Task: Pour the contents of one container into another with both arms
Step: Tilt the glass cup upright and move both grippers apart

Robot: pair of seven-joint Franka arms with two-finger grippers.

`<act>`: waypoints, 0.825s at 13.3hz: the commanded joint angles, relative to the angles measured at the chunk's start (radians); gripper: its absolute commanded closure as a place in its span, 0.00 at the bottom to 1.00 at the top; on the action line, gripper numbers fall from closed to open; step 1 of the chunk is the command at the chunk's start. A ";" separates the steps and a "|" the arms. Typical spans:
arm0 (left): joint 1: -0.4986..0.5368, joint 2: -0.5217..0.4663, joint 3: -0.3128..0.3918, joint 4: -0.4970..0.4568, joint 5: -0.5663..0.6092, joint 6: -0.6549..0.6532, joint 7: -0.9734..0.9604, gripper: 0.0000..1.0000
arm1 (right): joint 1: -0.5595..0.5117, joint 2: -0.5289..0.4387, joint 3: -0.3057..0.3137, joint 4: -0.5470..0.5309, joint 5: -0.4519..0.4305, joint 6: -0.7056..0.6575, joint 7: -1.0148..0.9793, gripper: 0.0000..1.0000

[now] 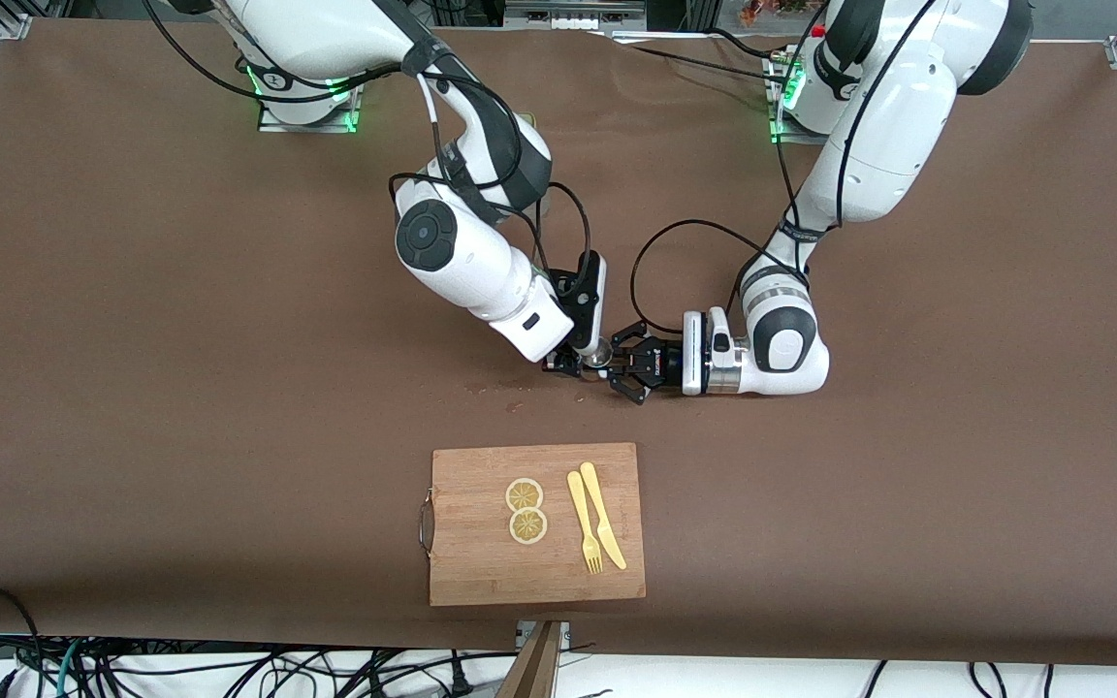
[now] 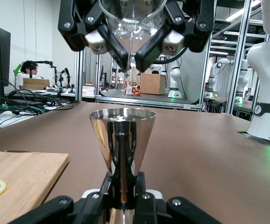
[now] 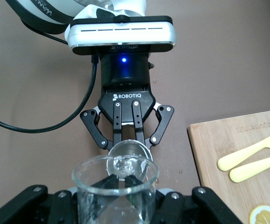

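My left gripper lies low over the table's middle, shut on the narrow waist of the shiny steel jigger, which stands upright with its upper cone open. The same left gripper shows at the edge of its own wrist view. My right gripper is shut on the small clear glass. In the left wrist view the glass is tilted, mouth down, just above the jigger's rim. In the right wrist view the jigger sits right past the glass's lip, held by the left gripper.
A wooden cutting board lies nearer to the front camera than the grippers, carrying two lemon slices and a yellow fork and knife. Small wet spots mark the brown table near the right gripper.
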 commanded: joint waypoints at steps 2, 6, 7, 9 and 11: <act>0.019 -0.012 0.060 0.010 -0.010 -0.007 0.043 1.00 | -0.030 -0.039 0.003 -0.014 0.094 -0.005 -0.065 1.00; 0.115 -0.018 0.120 0.010 0.120 -0.142 0.034 1.00 | -0.117 -0.094 0.003 -0.048 0.267 -0.075 -0.274 1.00; 0.149 -0.020 0.123 0.010 0.159 -0.163 0.036 1.00 | -0.151 -0.099 0.003 -0.051 0.313 -0.118 -0.343 1.00; 0.219 -0.023 0.123 0.008 0.246 -0.208 0.040 1.00 | -0.225 -0.102 0.002 -0.054 0.388 -0.218 -0.473 1.00; 0.298 -0.023 0.124 0.010 0.336 -0.274 0.040 1.00 | -0.309 -0.102 0.002 -0.054 0.410 -0.325 -0.594 1.00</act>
